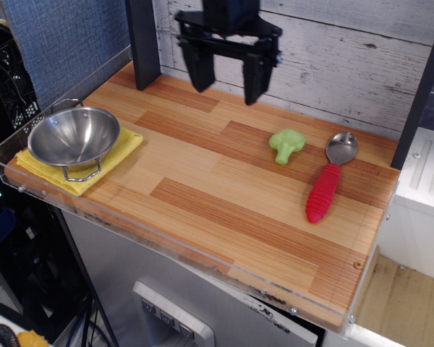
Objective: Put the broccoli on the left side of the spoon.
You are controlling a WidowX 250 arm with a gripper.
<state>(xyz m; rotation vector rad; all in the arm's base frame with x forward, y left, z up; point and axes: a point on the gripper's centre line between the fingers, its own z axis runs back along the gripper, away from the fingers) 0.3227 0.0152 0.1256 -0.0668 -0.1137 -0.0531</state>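
The broccoli (287,144), a small light-green toy floret with a bumpy rounded top and a short thick stem, lies on its side on the wooden tabletop, its stem pointing toward the front edge. The spoon (328,179) lies flat just to its right, apart from it, with the shiny silver bowl toward the back wall and the thick, ribbed bright-red handle running toward the front edge. Neither object is held or touched.
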